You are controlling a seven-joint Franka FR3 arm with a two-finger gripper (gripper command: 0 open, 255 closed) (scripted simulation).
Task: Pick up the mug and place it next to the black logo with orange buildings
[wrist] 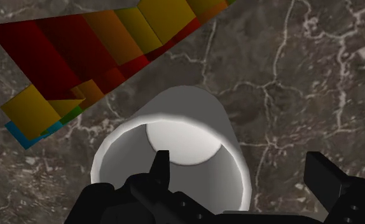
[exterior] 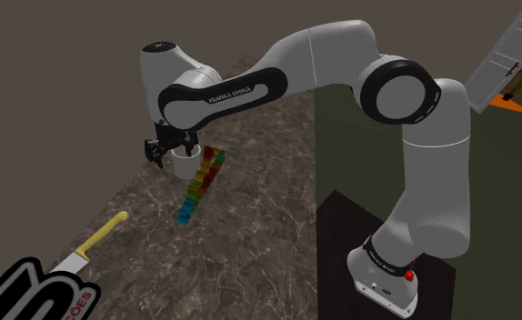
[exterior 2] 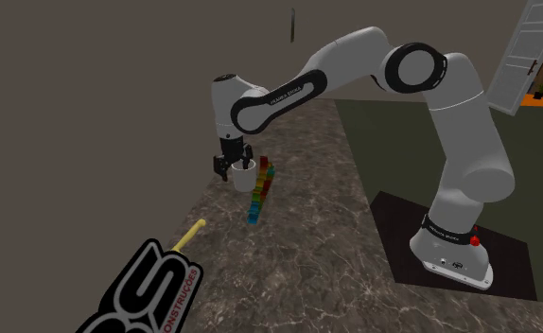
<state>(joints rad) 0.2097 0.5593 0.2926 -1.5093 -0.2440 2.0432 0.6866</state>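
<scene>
**Shoulder view:** White arm (exterior: 277,82) reaches from the stand (exterior: 341,218) up and left over a dark marbled surface (exterior: 268,236). Gripper (exterior: 170,153) points down onto a white mug (exterior: 186,166). The mug looks upright on the surface, just beside the far end of a stepped row of rainbow blocks (exterior: 202,186), on the blocks' side toward this view's left. A knife (exterior: 88,250) w/ yellow handle lies well apart from the blocks, nearer the camera and to this view's left of them. The logo (exterior: 27,293), black w/ white outline and red lettering, lies past the knife from the blocks, so it's well apart from blocks and mug alike.

**Second exterior view:** Much the same angle. Gripper (exterior 2: 234,163) is down over the mug (exterior 2: 244,177), which sits at the blocks' (exterior 2: 258,196) far end, on their side toward this view's left. The knife's yellow handle (exterior 2: 189,236) lies between blocks and logo (exterior 2: 151,289), nearer the logo. The logo is well apart from the blocks.

**Wrist view:** Looking into the mug's (wrist: 194,121) mouth. The fingers (wrist: 159,170) stand apart across its wall: one is inside the mouth, the other outside w/ a strip of surface showing between it and the wall. Nothing is clamped. The blocks (wrist: 79,57) lie past the mug from the gripper (wrist: 238,164). Surface shows between mug and blocks, so they're close but not touching.
</scene>
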